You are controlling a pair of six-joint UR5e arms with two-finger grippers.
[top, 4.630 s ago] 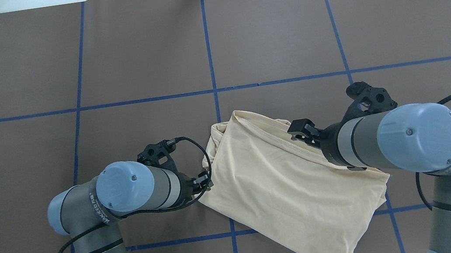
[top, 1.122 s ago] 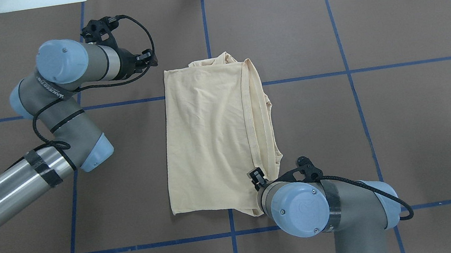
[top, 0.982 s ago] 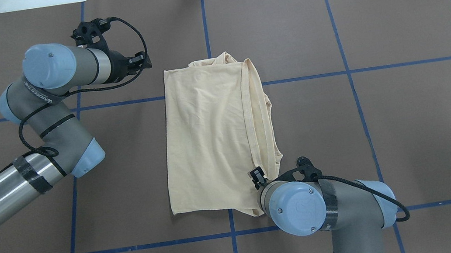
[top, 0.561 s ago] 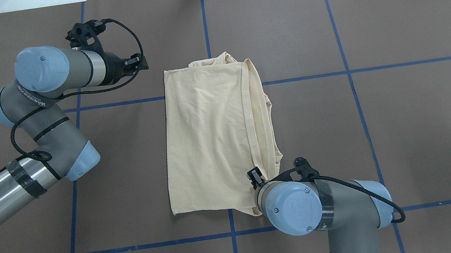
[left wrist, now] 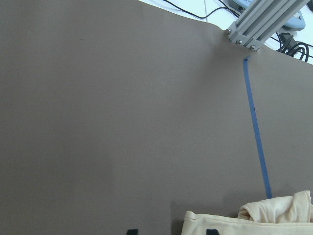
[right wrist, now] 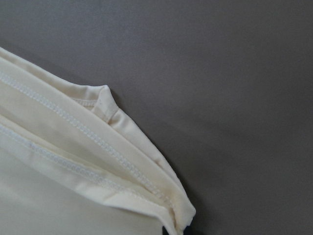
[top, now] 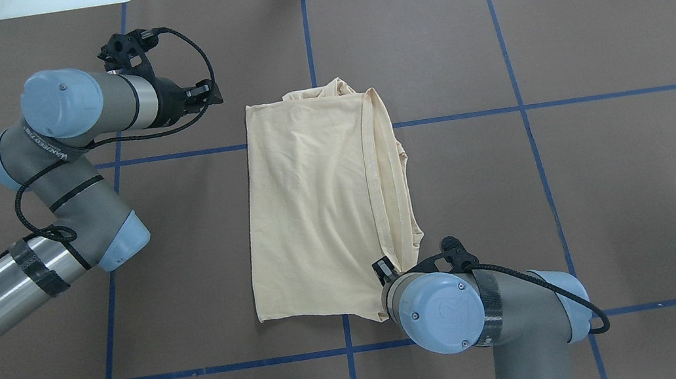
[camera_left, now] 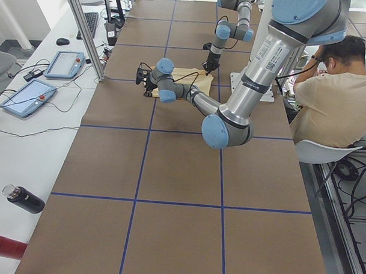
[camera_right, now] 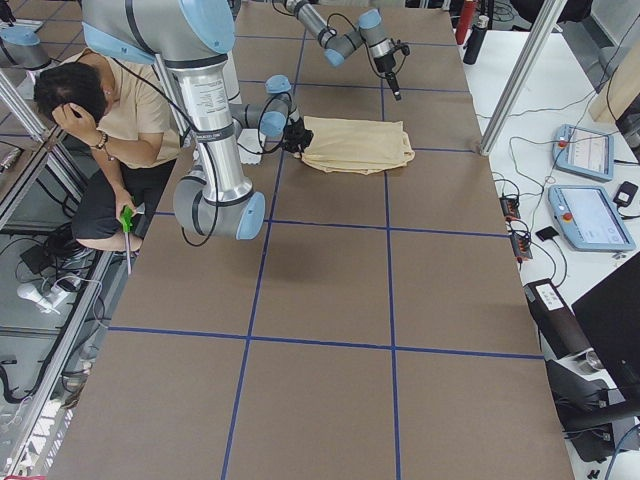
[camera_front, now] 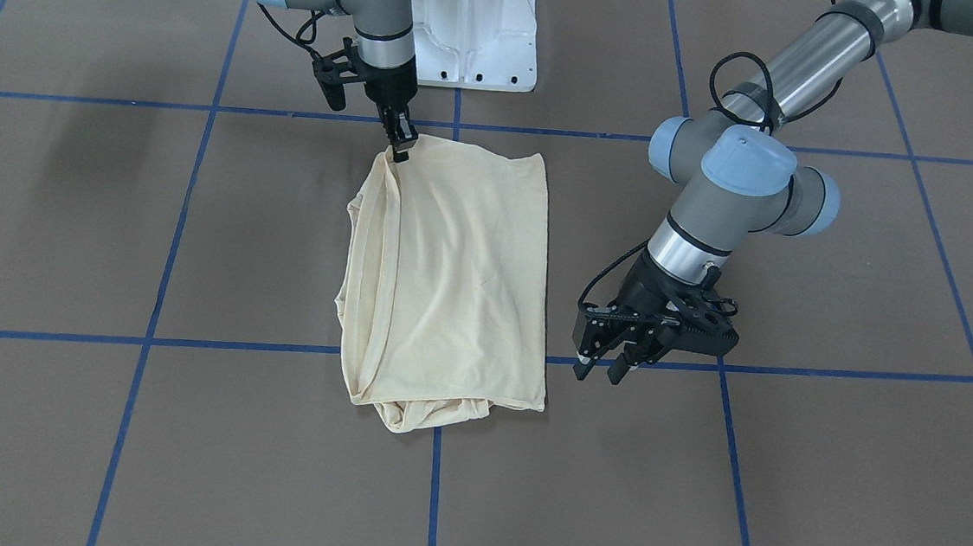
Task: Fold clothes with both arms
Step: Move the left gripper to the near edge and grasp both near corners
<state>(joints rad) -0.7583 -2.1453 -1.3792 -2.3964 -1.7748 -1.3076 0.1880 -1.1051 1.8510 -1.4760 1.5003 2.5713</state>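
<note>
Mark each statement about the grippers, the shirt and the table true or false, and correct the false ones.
1. The left gripper grips the shirt. False: it is open and stands apart from the shirt, beside one edge.
2. The right gripper is at a corner of the shirt. True.
3. The shirt lies spread out with its sleeves stretched wide. False: it is folded into a rough rectangle.
4. Blue lines cross the brown table. True.

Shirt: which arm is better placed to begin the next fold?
Probably right: the right tool is pinched on the near corner hem of the shirt, while the left tool hangs open beside the far corner, off the cloth.
</note>
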